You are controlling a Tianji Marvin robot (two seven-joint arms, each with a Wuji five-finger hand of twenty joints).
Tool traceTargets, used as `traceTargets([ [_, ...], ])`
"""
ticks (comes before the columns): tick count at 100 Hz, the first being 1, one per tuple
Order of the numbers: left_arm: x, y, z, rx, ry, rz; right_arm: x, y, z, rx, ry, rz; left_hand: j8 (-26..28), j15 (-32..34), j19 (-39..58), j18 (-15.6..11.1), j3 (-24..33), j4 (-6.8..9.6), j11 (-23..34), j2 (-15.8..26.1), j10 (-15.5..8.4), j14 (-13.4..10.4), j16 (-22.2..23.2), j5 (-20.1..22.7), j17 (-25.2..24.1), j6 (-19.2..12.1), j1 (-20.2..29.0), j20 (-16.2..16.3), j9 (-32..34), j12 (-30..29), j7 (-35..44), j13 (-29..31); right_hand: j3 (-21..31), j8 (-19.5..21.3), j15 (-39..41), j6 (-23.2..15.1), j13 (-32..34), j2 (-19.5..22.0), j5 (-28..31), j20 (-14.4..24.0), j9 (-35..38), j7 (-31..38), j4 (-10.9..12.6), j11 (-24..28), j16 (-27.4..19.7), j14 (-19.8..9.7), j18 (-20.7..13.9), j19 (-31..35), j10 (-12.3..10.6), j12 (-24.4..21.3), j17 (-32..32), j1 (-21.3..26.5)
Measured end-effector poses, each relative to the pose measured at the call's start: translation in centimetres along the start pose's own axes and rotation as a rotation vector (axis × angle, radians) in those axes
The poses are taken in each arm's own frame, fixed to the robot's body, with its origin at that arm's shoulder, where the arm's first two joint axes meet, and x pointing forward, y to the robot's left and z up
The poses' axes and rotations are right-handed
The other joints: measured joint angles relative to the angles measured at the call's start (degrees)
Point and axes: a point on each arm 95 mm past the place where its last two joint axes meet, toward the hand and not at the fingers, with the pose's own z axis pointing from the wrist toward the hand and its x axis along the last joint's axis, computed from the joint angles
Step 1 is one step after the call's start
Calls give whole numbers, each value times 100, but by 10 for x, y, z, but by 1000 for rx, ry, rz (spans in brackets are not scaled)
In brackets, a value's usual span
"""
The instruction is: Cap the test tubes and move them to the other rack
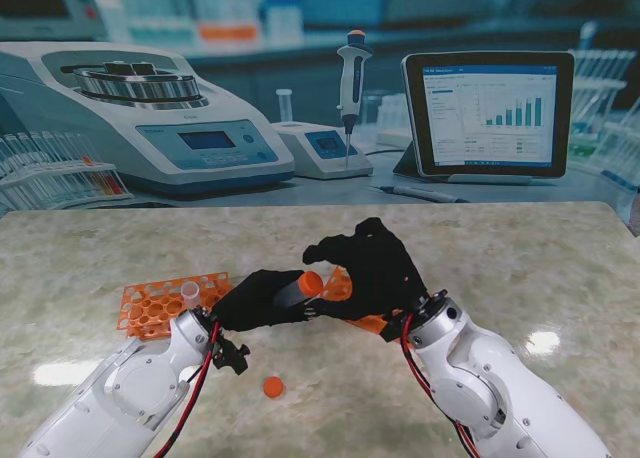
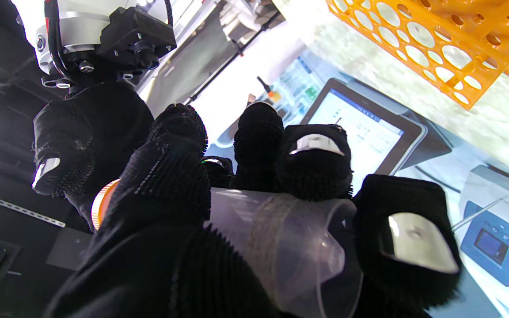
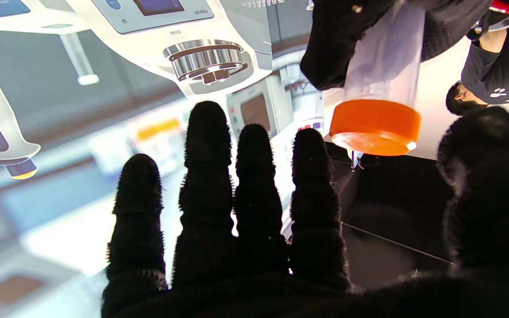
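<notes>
Marble-look table fills the lower half of the stand view; a printed lab backdrop with centrifuge, tablet and pipette runs along the upper half.

Two orange racks: left rack at centre-left, still with one uncapped tube standing in it; second rack at centre, mostly hidden behind the hands, contents not readable.

Left hand at frame centre is wrapped around a clear test tube, held tilted off the table, orange cap already sitting on its mouth. Right hand just beside it holds nothing, fingers spread, as the right wrist view shows.

Spare orange cap lies lower centre, apart from both hands.

Progress judgement: early to mid. One tube looks capped but not racked, at least one more needs cap and transfer.
</notes>
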Motion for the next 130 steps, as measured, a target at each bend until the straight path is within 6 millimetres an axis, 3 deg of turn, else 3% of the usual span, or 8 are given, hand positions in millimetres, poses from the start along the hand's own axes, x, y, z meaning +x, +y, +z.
traceTargets([
  [27, 0, 0, 0, -1, 0, 0, -2, 1, 1, 7, -9, 26, 0, 0, 0, -1, 0, 0, 1, 0, 0, 0, 0, 0, 0, -1, 0, 0, 0, 0, 0, 0, 10, 282, 0, -51, 16, 0, 120, 70, 340, 257, 2, 272, 0, 1, 0, 0, 7, 268, 84, 312],
  [57, 0, 0, 0, -1, 0, 0, -2, 2, 5, 7, -7, 35, 0, 0, 0, -1, 0, 0, 1, 0, 0, 0, 0, 0, 0, -1, 0, 0, 0, 0, 0, 0, -681, 528, 32, -189, 329, -28, 465, 72, 702, 504, 4, 436, 13, -18, 0, 46, 3, 497, 232, 963],
  [74, -1, -1, 0, 2, -2, 1, -1, 1, 6, 6, -1, 42, 0, 0, 0, -1, 0, 0, 1, 0, 0, 0, 0, 0, 0, -1, 0, 0, 0, 0, 0, 0, -2297, 279, 148, -313, 522, 322, 465, 72, 786, 912, 5, 497, 19, -53, 0, 110, -15, 566, 294, 1835],
  [79, -1, -1, 0, 2, -3, 1, 0, 1, 7, 6, 0, 45, 0, 0, 0, -1, 0, 0, 1, 0, 0, 0, 0, 0, 0, -1, 0, 0, 0, 0, 0, 0, -3088, 100, 144, -313, 516, 495, 461, 72, 910, 1081, 126, 503, 24, -56, 0, 118, -17, 616, 309, 2198],
  [85, -1, -1, -1, 1, -4, 1, -1, 1, 7, 6, 1, 46, 0, 0, 0, -1, 0, 0, 1, 0, 0, 0, 0, 0, 0, -1, 0, 0, 0, 0, 0, 0, -3456, 24, 153, -313, 631, 534, 450, 72, 965, 1209, 175, 528, 24, -61, 0, 163, -23, 624, 349, 2381],
  [102, -2, -1, -1, 1, -5, 1, 0, -1, 8, 5, 3, 51, 0, 0, 0, -1, 0, 0, 1, 0, 0, 0, 0, 0, 0, -1, 0, 0, 0, 0, 0, 0, -3780, -334, 324, -313, 756, 537, 354, 72, 1181, 1735, 180, 714, 91, -78, 0, 200, -97, 739, 444, 2556],
  [130, -3, -1, -2, 1, -7, 2, 0, -5, 10, -9, 5, 59, 0, 0, 1, -1, 0, 0, 1, 0, 0, 0, 0, 0, 0, -1, 0, 0, 0, 0, 0, 0, -3946, -362, 678, -291, 1184, 525, 473, 72, 1697, 1935, 180, 997, 163, -146, -30, 355, -228, 909, 685, 2596],
])
